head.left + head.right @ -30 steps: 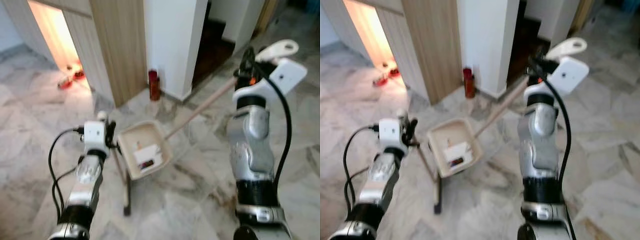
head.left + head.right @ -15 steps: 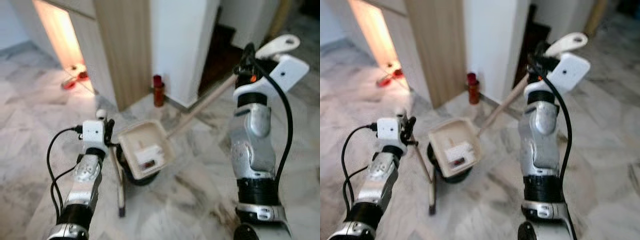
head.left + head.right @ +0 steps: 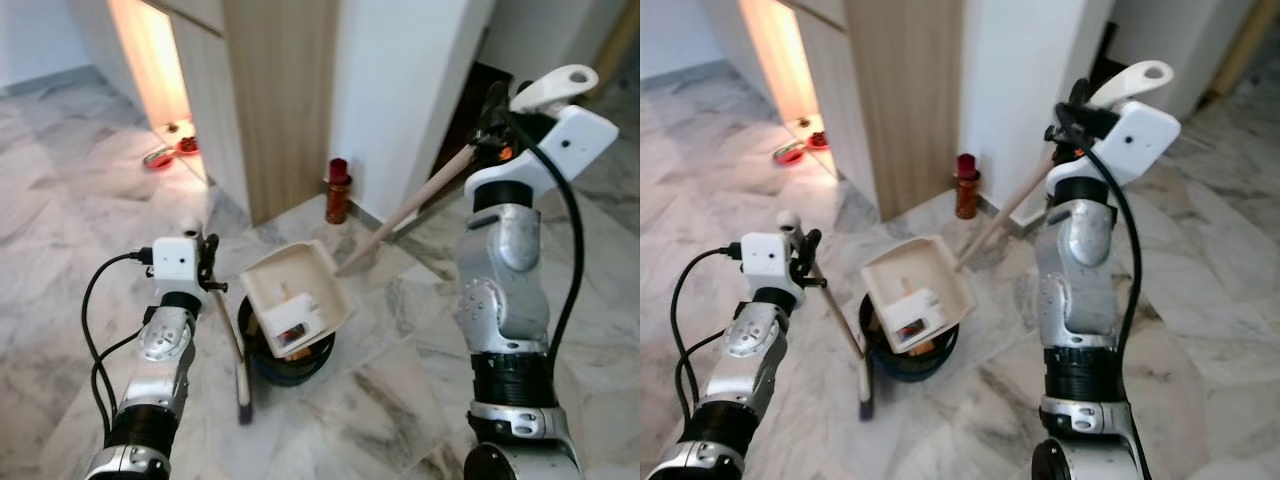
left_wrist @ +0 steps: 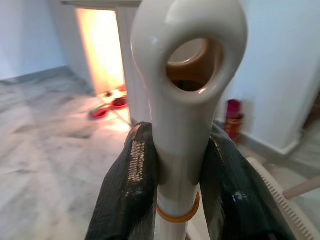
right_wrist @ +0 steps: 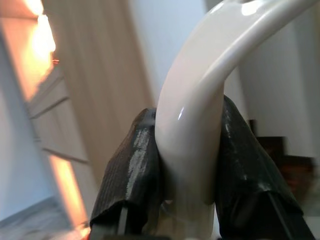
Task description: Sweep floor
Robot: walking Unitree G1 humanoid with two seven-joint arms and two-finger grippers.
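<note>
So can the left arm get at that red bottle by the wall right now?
Probably not. The left gripper is shut on the broom handle, and the bottle stands well beyond it, past the bin and dustpan.

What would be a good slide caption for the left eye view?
Right tool tips a loaded dustpan over a black bin while the left tool holds a broom.

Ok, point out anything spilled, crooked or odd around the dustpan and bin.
Nothing looks spilled. The dustpan, held by the right gripper on its long handle, is tilted over the black bin with scraps of litter at its lower edge, which fits emptying it. The left gripper holds the broom beside the bin.
</note>
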